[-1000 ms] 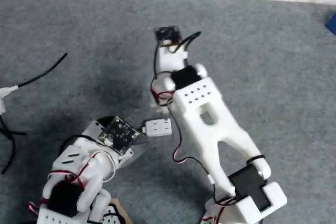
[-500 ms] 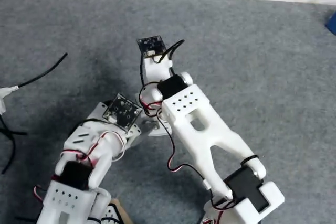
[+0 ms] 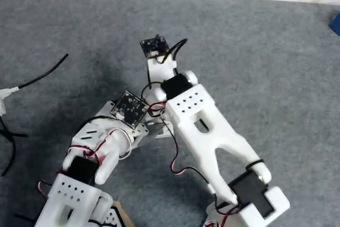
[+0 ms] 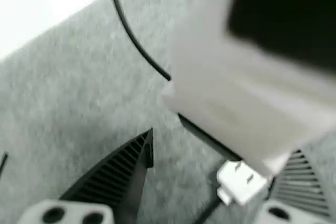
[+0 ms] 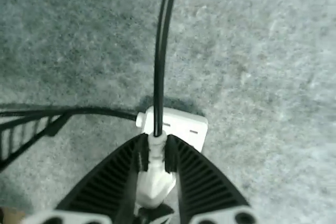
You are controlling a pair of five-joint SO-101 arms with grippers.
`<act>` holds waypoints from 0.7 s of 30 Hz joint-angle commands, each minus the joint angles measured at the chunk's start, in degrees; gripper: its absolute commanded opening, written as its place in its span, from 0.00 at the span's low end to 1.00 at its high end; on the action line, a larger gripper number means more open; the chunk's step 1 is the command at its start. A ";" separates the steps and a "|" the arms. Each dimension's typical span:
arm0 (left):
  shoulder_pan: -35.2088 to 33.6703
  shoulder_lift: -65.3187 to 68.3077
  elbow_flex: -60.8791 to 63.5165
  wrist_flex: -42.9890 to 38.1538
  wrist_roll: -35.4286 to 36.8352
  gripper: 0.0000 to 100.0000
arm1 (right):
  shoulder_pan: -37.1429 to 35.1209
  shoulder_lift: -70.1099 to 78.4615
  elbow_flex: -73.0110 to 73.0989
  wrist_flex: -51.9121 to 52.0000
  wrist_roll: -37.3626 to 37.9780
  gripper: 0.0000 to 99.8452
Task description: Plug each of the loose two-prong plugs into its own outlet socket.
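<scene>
While ribbed right claw (image 5: 156, 143) pinches white plug (image 5: 154, 183) by boxy outlet (image 5: 187, 129), left claw (image 4: 223, 149) gapes

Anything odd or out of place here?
Nothing damaged, but the arms crowd one spot: the right arm hangs close over the open left gripper and the slotted outlet block; the right gripper holds a plug near the outlet.

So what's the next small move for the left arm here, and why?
Probably close the left pincer on the small white slotted outlet block, to steady it. That pincer is open with the block between its fingers, nearer one of them, while the right pincer is shut on the white plastic plug with its black cable, close to the block on the grey carpet.
</scene>
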State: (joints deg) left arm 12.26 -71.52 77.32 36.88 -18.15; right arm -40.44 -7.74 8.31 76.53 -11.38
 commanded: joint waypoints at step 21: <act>-12.97 4.09 -1.63 -3.08 0.26 0.35 | 6.90 -11.03 14.20 -4.88 5.19 0.01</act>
State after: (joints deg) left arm 4.26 -67.91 77.41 35.03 -18.33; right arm -34.20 -16.00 21.85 73.01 -6.55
